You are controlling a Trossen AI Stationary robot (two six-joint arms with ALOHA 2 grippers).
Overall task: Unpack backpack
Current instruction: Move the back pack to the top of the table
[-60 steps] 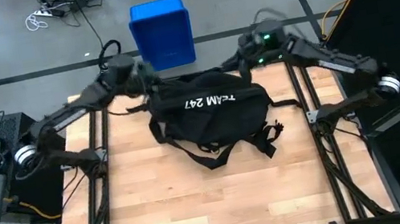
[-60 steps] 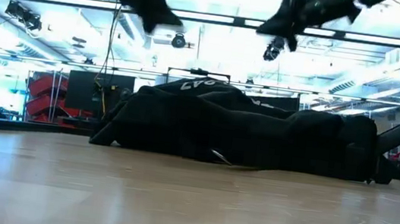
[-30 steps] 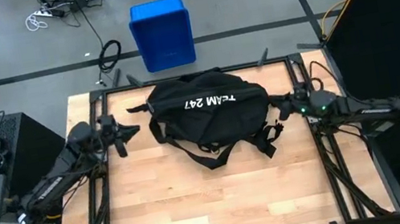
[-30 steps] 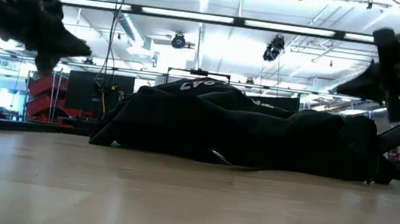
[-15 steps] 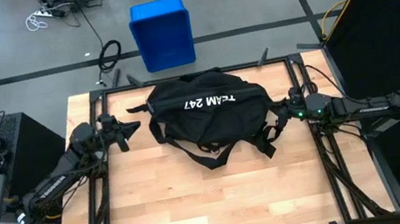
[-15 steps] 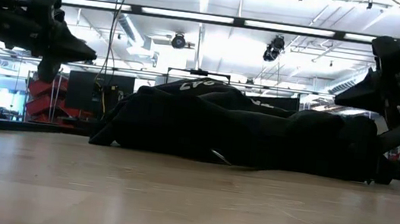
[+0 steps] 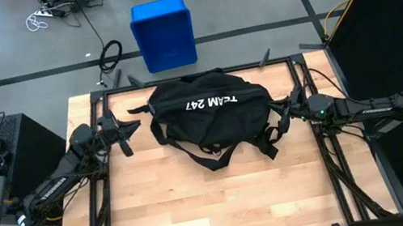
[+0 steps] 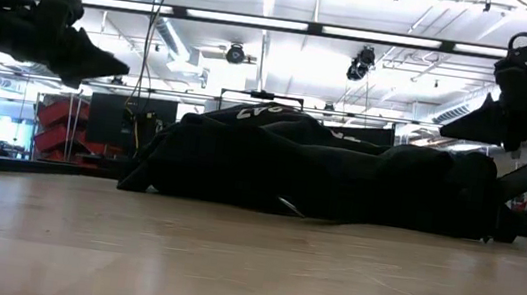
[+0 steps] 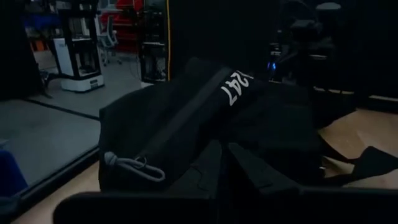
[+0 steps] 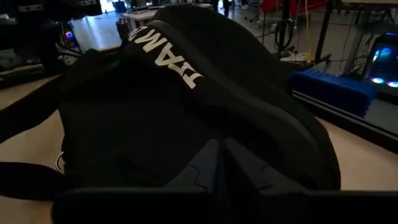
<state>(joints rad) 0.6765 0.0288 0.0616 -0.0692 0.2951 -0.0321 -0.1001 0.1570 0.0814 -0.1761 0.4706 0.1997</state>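
From above, the backpack (image 7: 212, 118) lies flat at the table's (image 7: 200, 203) far end, lettering up — left gripper (image 7: 124, 132) and right gripper (image 7: 282, 113) flank it, probably to work both sides. Level across the table, both hover clear. In each wrist view the fingers look closed together, holding nothing.

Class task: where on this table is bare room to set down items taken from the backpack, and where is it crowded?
Bare wood: the whole near half of the table, below the backpack. Crowded: the far half, with straps trailing and the left gripper and right gripper flanking the pack.
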